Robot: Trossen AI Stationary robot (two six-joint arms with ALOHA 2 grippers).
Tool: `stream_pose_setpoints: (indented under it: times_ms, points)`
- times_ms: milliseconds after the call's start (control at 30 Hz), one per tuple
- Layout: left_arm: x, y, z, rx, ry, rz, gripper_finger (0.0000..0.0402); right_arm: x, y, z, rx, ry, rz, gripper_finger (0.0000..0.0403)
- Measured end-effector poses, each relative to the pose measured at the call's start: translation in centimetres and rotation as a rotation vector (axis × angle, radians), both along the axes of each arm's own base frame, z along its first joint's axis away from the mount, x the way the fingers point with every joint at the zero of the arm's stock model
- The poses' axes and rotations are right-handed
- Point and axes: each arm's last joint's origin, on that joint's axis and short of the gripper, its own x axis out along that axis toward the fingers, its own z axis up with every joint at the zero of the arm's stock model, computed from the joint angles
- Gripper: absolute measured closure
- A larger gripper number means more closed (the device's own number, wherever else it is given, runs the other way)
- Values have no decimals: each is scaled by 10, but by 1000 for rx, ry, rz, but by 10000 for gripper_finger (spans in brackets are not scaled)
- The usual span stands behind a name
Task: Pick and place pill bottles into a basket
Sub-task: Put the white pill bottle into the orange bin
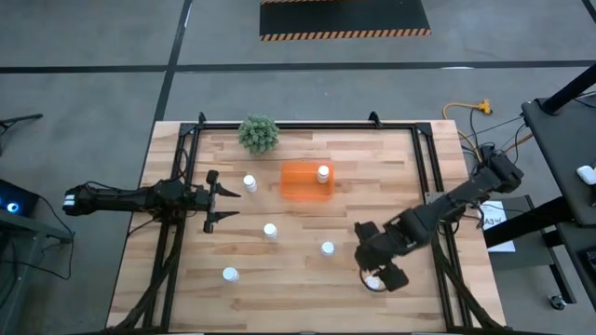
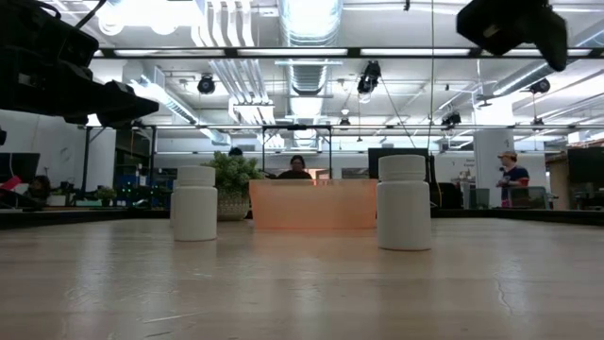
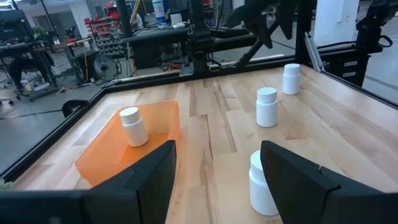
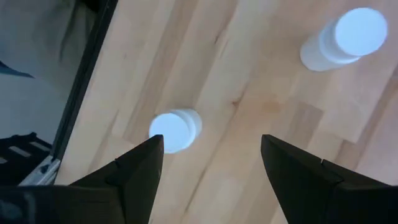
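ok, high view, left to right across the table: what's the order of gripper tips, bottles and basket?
Left gripper → near-left bottle → bottle by the left gripper → centre bottle → orange basket → right gripper. The plant, the bottle in the basket and the bottle in front of it overlap others sideways, so skipped.

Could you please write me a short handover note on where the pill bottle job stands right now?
Left gripper: open, empty, at the table's left beside a loose bottle.
Right gripper: open, empty, hanging over a bottle near the table's front right.
Done: one bottle stands in the orange basket.
Left: five bottles on the table, the two above and three more.
A plant sits behind the basket.
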Motion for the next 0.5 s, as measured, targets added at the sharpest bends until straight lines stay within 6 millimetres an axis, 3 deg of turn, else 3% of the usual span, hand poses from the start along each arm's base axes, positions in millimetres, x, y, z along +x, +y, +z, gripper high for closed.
stream_pose_setpoints:
  times_ms: [500]
  points:
    - [0, 0, 0, 0, 0, 0, 185, -21, 30, -38, 9, -49, -40, 145]
